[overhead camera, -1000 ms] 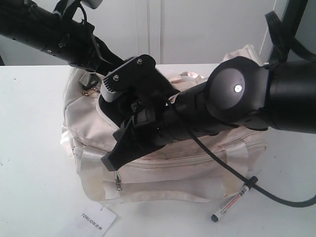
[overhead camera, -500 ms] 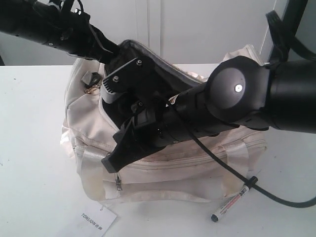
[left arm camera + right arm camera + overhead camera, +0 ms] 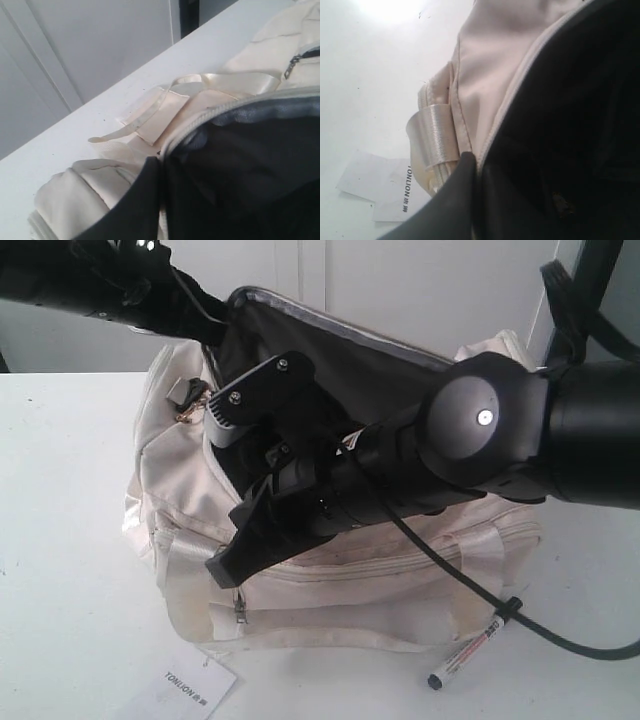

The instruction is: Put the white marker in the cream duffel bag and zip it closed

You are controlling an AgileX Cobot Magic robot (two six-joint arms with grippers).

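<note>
The cream duffel bag (image 3: 330, 590) lies in the middle of the table with its top flap raised, showing dark grey lining (image 3: 350, 370). My left gripper (image 3: 218, 328) is shut on the flap's zipper edge (image 3: 200, 122) at the bag's back left and holds it up; its tips (image 3: 161, 162) pinch the fabric. My right gripper (image 3: 228, 562) reaches across the bag and is shut on the front rim of the opening (image 3: 500, 120), tips (image 3: 475, 160) closed on the edge. The white marker (image 3: 470, 648) lies on the table by the bag's front right corner, away from both grippers.
A white paper tag (image 3: 195, 685) lies on the table (image 3: 60, 540) in front of the bag's left corner. A black cable (image 3: 480, 600) hangs from the right arm across the bag's front, close to the marker. A white wall stands behind the table.
My left gripper has risen and drawn back with the flap, so the opening gapes wider and more dark lining shows. The right arm and the marker have not moved.
</note>
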